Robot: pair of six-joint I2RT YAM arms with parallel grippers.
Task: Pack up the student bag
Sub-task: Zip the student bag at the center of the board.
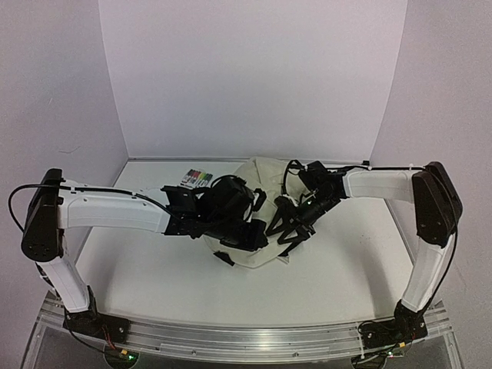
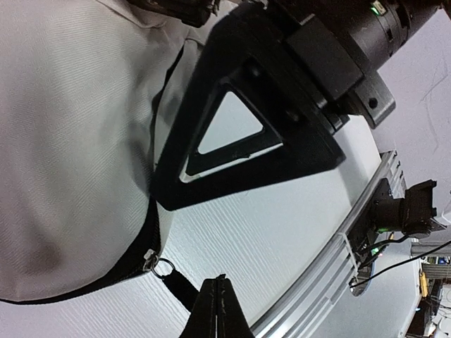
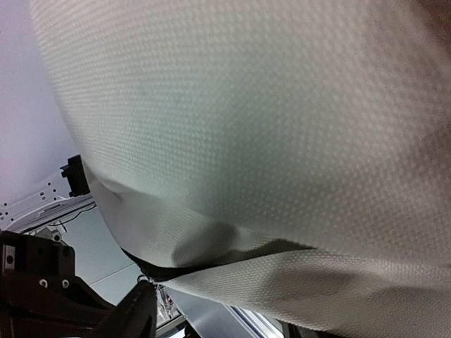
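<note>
The white tabletop [image 1: 154, 269] sits inside a plain white backdrop [image 1: 254, 77], with a pack of coloured markers [image 1: 197, 178] at the back. The bag [image 1: 261, 171] lies mid-tabletop just beside them. Its cream fabric bulges, and a black zipper [image 2: 120, 274] ends in a metal ring [image 2: 163, 266]. My left tool [image 2: 220, 310] is clenched tight near that ring. A black strap [image 2: 184, 289] runs up to its tips; whether it is pinched I cannot tell. My right tool [image 1: 288, 231] is against the bag's right side, and I cannot tell how wide it stands.
</note>
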